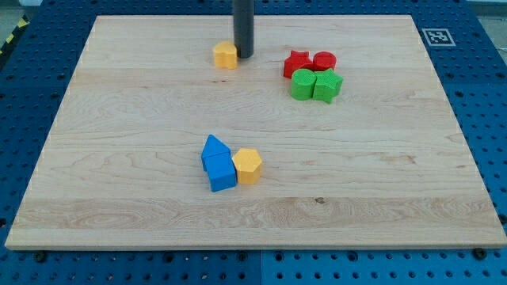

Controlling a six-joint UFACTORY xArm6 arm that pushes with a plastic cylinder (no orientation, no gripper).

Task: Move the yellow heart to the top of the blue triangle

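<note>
A small yellow block [226,55], seemingly the heart, lies near the view's top, left of centre. My tip [243,56] stands right beside it on its right, touching or nearly touching. The blue triangle [214,147] lies well below, near the board's middle, pressed against a blue cube [223,173] just under it. A second yellow block [248,165], hexagon-like, sits against the blue pair's right side.
A tight cluster lies at the upper right: a red star [297,63], a red round block [324,60], a green round block [303,84] and a green star-like block [327,85]. The wooden board [119,198] rests on a blue pegboard table.
</note>
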